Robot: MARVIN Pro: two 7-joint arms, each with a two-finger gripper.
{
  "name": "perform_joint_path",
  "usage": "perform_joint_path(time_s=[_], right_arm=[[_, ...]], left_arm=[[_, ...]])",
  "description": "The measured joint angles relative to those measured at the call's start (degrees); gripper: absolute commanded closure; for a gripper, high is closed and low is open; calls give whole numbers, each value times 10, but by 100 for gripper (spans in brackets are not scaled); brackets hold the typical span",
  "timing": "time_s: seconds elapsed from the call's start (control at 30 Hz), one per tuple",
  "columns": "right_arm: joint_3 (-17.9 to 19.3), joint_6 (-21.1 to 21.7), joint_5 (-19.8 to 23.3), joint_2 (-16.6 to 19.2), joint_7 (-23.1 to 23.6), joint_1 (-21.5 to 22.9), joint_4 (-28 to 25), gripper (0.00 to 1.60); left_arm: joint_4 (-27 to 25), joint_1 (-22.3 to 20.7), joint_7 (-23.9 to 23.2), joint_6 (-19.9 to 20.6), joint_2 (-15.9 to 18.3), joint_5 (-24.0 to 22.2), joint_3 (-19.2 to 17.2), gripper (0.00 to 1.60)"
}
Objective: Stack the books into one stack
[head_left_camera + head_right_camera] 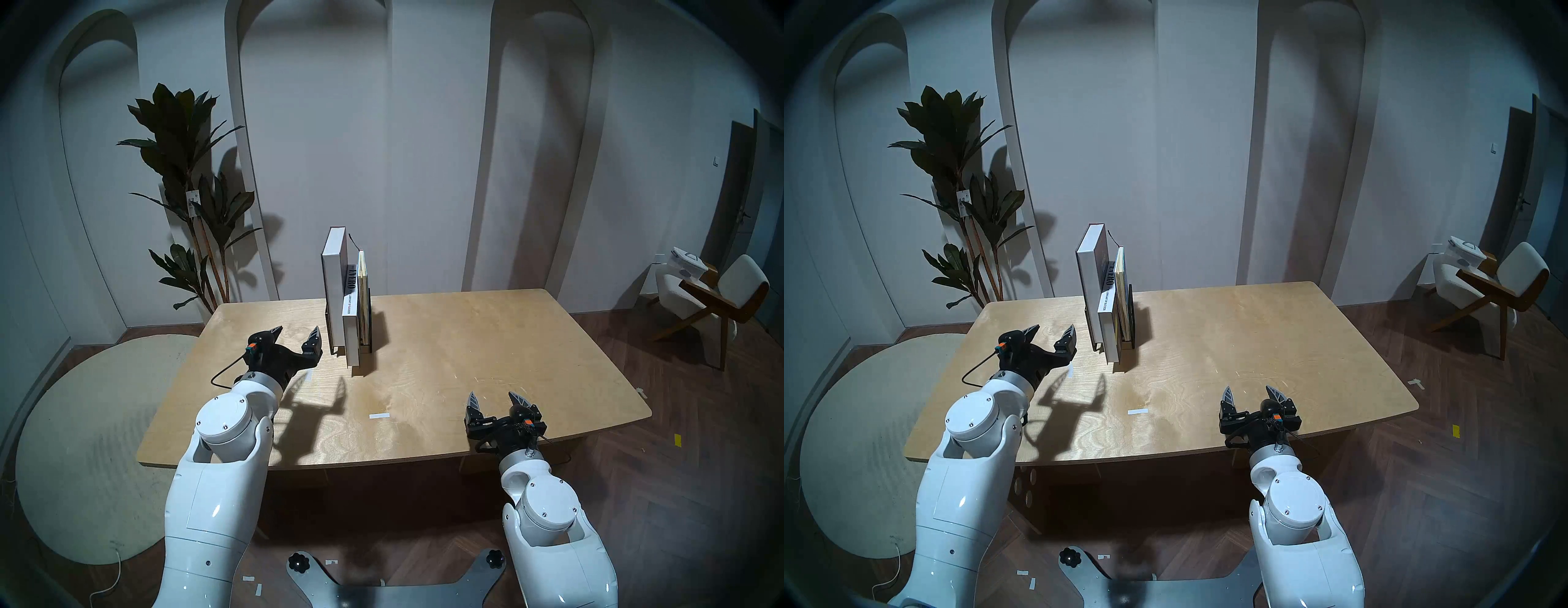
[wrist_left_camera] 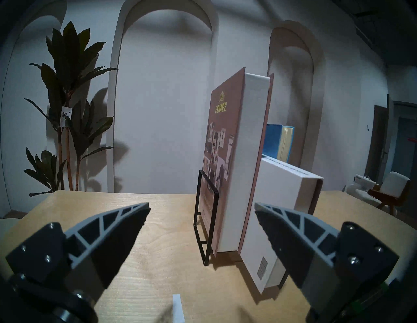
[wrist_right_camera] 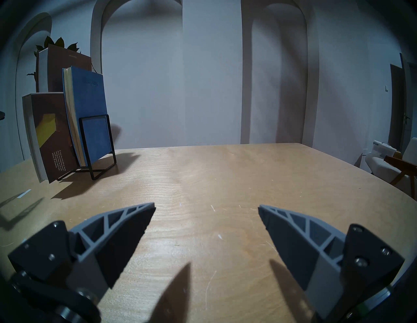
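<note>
- Left wrist view alone gives us the "HOMES" book (image 2: 228,158) cover's title.
- Head views show "EVERO" book (image 1: 350,322) spine lettering.
- Left end effector (image 1: 297,335) and right end effector (image 1: 496,401): both gape wide, empty.

Three books stand upright, side by side, in a black wire rack (image 1: 370,314). The big pinkish-brown book (image 2: 220,162), with "HOMES" and photos on its cover, is tallest and stands at the rack's left end. Touching it in the middle is the thick brown book (image 1: 351,327) with a white spine. The thin blue book (image 3: 90,108) leans at the rack's right end.
</note>
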Motion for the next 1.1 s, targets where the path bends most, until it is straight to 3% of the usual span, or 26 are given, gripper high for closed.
perform_joint_path(time_s=[0.6,1.1], right_arm=[[0,0,0,0,0,1,2,0],[0,0,0,0,0,1,1,0]], left_arm=[[51,-92,-30,18,-12,-46,30,0],[109,-163,-77,9,7,-64,38,0]])
